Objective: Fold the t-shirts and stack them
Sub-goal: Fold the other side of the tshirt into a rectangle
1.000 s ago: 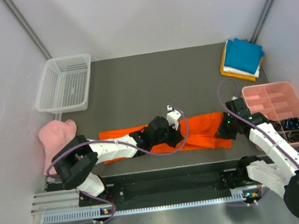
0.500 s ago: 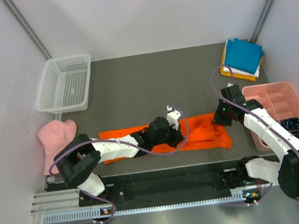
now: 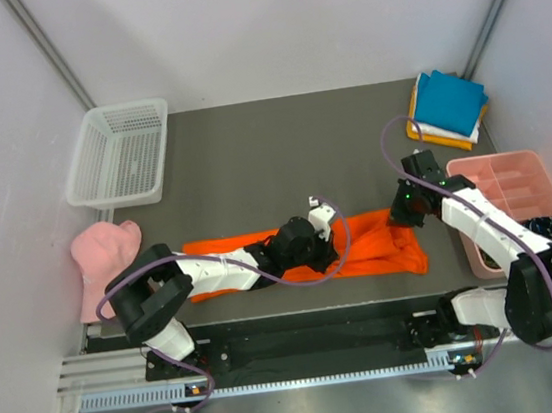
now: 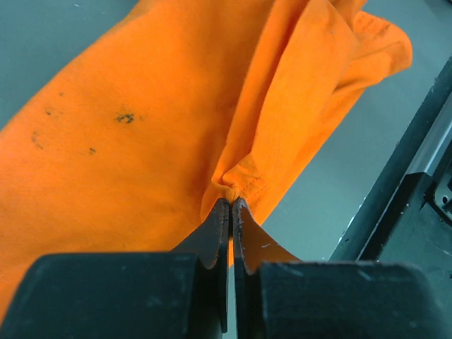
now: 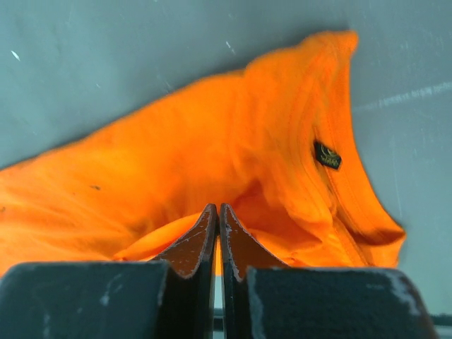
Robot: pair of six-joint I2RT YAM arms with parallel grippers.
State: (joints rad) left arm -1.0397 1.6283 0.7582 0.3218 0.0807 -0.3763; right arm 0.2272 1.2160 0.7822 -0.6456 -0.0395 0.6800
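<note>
Pinching soft, wrinkled orange t-shirt: left hand clamps hemmed fold, right hand clamps bunched edge.

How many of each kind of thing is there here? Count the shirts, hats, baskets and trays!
T-shirts: 4 (bright orange fabric t-shirt, folded teal blue t-shirt, white t-shirt, amber yellow t-shirt)
Caps: 1 (pale pink fabric cap)
Baskets: 1 (white plastic mesh basket)
Trays: 1 (pink plastic compartment tray)
Total: 7
</note>
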